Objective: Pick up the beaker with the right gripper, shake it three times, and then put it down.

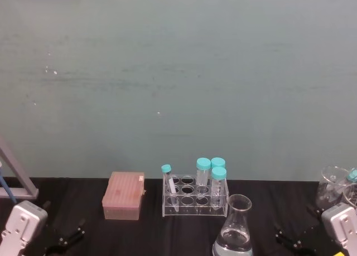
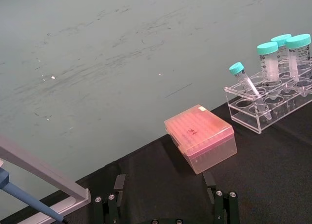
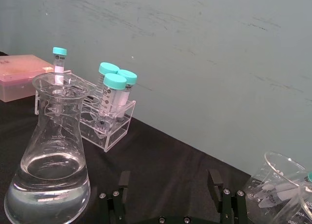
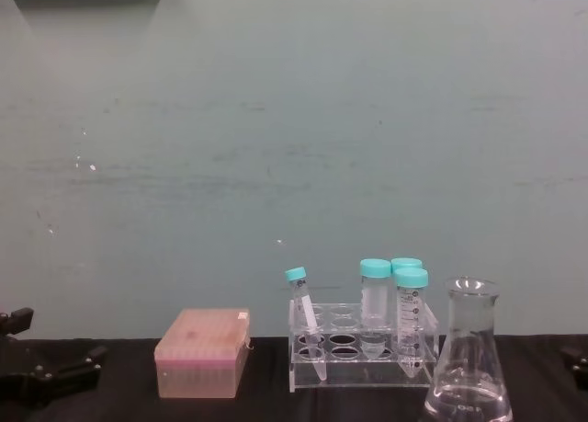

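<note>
The right tool (image 3: 168,175) sat low over the black counter (image 1: 167,233) near its front right corner, its two flat fingers spread wide with nothing between them. The beaker (image 3: 51,155) stood upright on the counter just beside this tool, toward the middle and close to the front edge, apart from both fingers. A shallow pool of clear liquid covered its wide base, and its flared rim rose above the tube rack (image 1: 195,203).

That clear rack stood just behind the beaker, nearer the back edge, about midway along the counter. It carried three large teal-capped tubes (image 1: 203,175) upright at its right end and one slim tube leaning at its left end. A pink lidded box (image 1: 124,196) lay to the rack's left, near but apart from it. At the right edge stood more clear glassware (image 3: 280,185), which seemed to hold small tubes, though this was hard to make out.

The left tool (image 2: 165,177) rested near the front left corner, likewise wide open and empty.
</note>
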You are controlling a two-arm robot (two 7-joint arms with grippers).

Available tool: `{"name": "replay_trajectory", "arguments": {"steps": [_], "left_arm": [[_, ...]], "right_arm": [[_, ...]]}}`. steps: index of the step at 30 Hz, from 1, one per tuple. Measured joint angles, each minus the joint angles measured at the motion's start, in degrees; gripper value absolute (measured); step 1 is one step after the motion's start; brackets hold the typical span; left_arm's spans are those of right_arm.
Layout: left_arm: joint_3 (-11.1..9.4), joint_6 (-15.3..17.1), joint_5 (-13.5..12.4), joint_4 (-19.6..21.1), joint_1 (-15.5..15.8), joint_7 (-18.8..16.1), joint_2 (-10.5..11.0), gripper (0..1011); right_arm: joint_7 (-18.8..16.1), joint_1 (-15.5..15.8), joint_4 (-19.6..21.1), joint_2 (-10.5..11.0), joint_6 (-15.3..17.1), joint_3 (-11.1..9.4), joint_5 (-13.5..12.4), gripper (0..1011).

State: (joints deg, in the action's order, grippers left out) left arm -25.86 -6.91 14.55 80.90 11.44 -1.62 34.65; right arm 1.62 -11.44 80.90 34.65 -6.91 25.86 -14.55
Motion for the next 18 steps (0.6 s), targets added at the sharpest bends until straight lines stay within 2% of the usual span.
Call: {"name": "replay_trajectory", "arguments": {"steps": [18], "left_arm": [[0.0,0.0,0.0,0.0,0.0,0.0,0.0,1000]], "right_arm": [[0.0,0.0,0.0,0.0,0.0,0.0,0.0,1000]]}}
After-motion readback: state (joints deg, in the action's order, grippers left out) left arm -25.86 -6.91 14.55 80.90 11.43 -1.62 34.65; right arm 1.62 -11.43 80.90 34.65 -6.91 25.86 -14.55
